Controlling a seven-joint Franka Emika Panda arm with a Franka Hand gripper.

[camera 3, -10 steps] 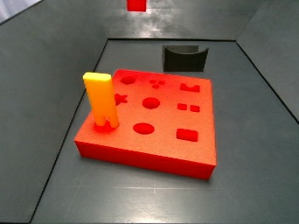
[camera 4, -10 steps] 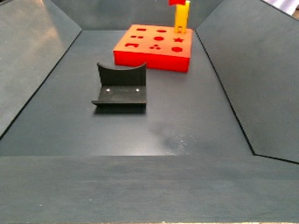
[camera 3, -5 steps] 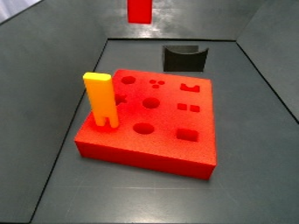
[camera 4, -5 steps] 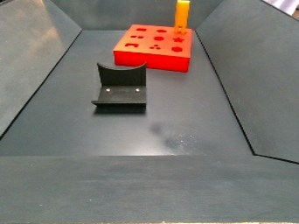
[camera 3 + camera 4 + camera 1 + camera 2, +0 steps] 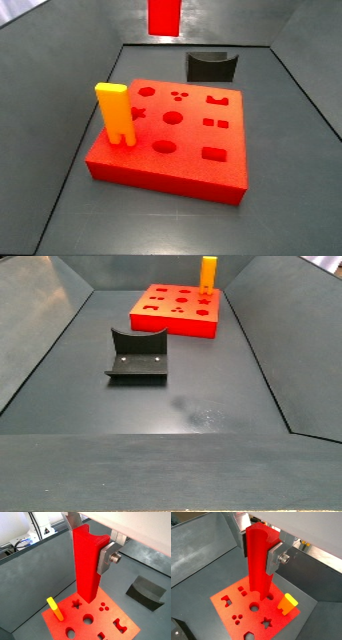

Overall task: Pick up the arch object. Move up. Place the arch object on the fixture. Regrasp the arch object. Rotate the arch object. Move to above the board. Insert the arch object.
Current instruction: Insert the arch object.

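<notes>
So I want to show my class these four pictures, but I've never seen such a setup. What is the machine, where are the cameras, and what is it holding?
It is a robot arm ending in a gripper with two flat silver fingers. Two cameras ride on its wrist and look down; two stand beside the table. The fingers are shut on the arch object, a long red bar hanging upright above the board, a red-orange slab with shaped holes. A yellow peg stands in the board. The dark fixture sits apart on the floor.
</notes>
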